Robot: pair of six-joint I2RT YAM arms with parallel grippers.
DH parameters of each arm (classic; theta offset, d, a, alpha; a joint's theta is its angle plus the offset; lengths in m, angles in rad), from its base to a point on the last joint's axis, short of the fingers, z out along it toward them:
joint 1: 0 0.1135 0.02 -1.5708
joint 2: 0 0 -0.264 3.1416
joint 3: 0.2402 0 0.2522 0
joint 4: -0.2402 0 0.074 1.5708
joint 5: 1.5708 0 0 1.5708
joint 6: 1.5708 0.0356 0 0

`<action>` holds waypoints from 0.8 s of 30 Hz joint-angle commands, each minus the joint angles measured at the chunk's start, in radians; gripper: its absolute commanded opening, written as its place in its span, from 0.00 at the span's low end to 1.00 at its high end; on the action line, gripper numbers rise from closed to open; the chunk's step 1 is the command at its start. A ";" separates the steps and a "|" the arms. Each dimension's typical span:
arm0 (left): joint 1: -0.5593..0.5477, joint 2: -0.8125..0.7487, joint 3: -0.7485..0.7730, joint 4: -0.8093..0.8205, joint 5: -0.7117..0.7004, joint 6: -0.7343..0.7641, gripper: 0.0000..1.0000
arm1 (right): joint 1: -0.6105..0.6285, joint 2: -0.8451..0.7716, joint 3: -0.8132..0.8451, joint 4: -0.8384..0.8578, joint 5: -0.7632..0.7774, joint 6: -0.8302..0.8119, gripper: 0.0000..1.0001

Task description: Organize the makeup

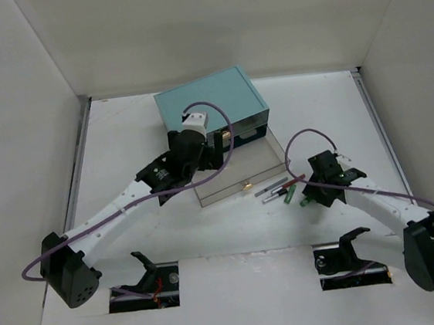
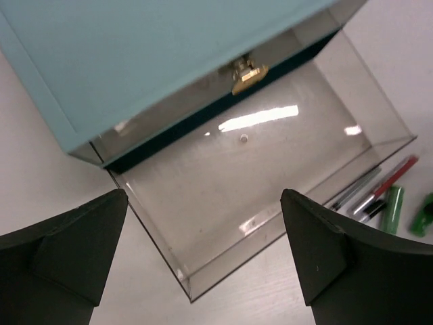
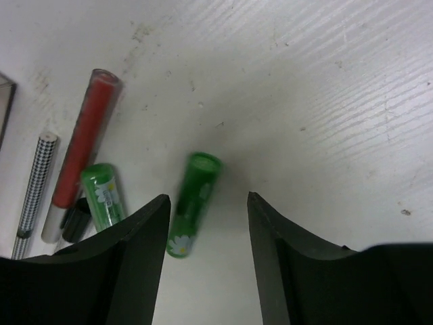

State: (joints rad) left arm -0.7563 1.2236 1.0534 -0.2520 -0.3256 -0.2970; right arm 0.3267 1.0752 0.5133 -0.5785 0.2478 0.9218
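A green tube (image 3: 193,203) with a daisy print lies on the table between the open fingers of my right gripper (image 3: 206,200), nearer the left finger and not gripped. Left of it lie a second green tube (image 3: 103,195), a red pencil (image 3: 84,152) and a checkered grey pencil (image 3: 34,189). The same cluster (image 1: 278,191) shows in the top view beside my right gripper (image 1: 308,195). My left gripper (image 2: 203,203) is open and empty over the near corner of the clear pulled-out drawer (image 2: 223,271). The compact, sponge and jar are out of view.
The teal box (image 1: 211,105) stands at the back centre with its lower clear drawer (image 1: 228,195) pulled toward me; nothing shows inside it. A gold pull (image 2: 245,74) sits on the upper drawer. White walls enclose the table on three sides.
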 commanded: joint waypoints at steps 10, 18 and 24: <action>-0.091 -0.108 -0.043 -0.020 -0.159 0.010 1.00 | 0.018 0.052 0.114 0.025 0.025 0.035 0.10; -0.077 -0.157 -0.078 -0.009 -0.156 0.013 1.00 | 0.191 0.069 0.385 0.072 0.053 -0.067 0.10; -0.062 -0.177 -0.092 -0.021 -0.144 0.018 1.00 | 0.269 0.323 0.522 0.224 0.034 -0.090 0.14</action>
State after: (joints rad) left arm -0.8242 1.0771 0.9699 -0.2821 -0.4614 -0.2913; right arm 0.5709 1.3052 0.9897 -0.4385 0.2737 0.8593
